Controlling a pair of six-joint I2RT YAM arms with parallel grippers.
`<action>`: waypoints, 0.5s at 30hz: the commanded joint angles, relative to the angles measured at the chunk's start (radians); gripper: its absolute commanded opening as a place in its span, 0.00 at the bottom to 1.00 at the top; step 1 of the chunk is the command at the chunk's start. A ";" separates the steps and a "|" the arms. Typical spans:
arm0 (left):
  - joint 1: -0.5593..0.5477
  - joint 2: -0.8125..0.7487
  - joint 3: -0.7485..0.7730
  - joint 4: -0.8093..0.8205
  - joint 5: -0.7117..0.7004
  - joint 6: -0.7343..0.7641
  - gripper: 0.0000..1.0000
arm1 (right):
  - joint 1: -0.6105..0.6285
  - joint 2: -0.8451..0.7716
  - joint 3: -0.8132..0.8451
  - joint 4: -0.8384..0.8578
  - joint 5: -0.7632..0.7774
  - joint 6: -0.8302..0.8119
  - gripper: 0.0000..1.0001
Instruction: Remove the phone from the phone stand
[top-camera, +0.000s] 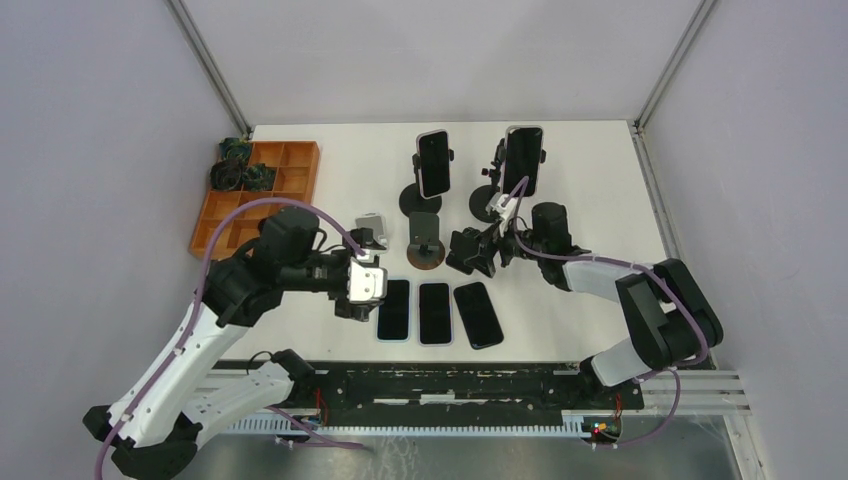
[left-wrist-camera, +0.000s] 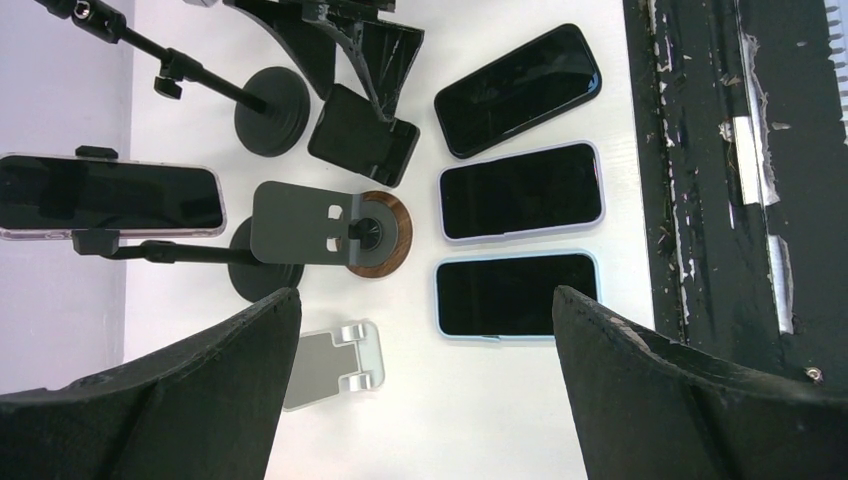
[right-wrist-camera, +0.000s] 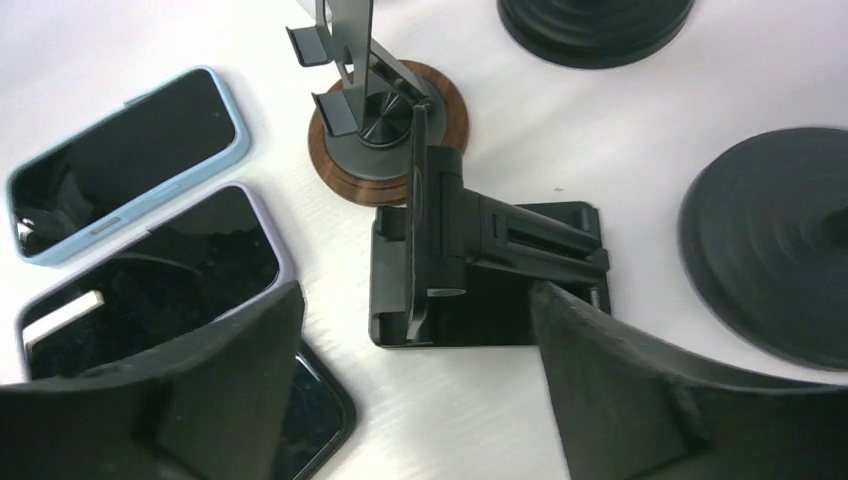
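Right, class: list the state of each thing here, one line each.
Left mounted phone, clamped in left tall stand
Right mounted phone, clamped in right tall stand
Three loose phones, flat, screens dark
Wooden-base stand, empty
Black folding stand, empty
Silver stand, empty
Left gripper, open
Right gripper, open

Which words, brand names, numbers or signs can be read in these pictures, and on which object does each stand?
No text can be read in any view.
The flat phones show only dark, blank screens.
The mounted phones show dark screens too, with no logo visible.
The orange tray bears no visible label.
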 joint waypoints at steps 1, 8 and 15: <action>-0.003 0.012 0.018 0.018 0.017 -0.063 1.00 | -0.003 -0.098 -0.022 0.066 0.050 0.037 0.98; 0.000 0.073 0.047 0.181 -0.122 -0.293 1.00 | -0.003 -0.306 -0.064 0.004 0.085 0.118 0.98; 0.141 0.300 0.202 0.271 -0.114 -0.536 1.00 | -0.004 -0.525 -0.141 0.042 0.075 0.352 0.98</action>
